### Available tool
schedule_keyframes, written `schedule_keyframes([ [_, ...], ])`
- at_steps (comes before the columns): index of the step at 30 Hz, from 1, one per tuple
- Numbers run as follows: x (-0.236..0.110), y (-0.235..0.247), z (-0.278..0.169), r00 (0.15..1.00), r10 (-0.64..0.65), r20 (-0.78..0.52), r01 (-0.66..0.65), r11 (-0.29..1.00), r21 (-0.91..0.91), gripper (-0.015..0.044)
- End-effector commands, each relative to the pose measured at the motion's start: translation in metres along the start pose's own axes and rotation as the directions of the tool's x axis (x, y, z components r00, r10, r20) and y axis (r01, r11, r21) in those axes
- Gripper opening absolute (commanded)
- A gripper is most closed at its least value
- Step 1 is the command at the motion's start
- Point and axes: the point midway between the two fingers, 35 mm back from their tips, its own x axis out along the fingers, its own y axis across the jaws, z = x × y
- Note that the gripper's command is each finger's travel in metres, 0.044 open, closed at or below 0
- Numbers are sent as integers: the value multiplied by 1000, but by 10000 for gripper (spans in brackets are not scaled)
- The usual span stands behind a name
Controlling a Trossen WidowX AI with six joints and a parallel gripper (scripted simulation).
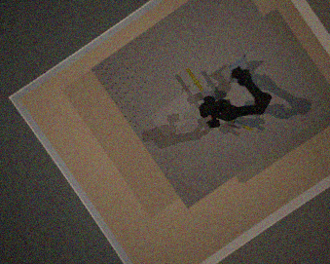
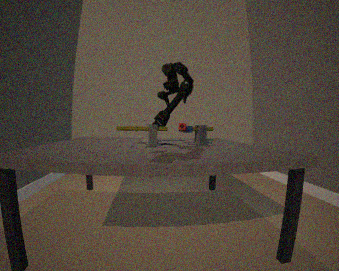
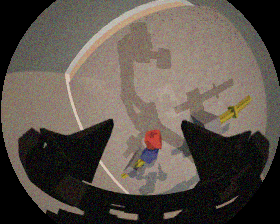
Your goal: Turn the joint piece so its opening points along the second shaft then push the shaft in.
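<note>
Wide-open tool [image 3: 148, 136] hangs, seemingly well above red joint piece [image 3: 153, 140].

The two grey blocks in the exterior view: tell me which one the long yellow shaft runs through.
The left block. The long yellow shaft sticks out far to its left; the right block has the red joint piece beside it.

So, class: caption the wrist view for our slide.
Open gripper hovers above the red joint piece, holding nothing.
</note>
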Motion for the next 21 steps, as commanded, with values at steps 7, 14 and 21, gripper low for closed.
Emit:
schedule_keyframes([
  [7,22,20,-9,994,7,-105,-22,989,-146,440],
  [14,37,20,-16,992,-108,-60,90,966,-241,440],
  [21,47,21,-19,983,-182,-5,172,936,-307,440],
])
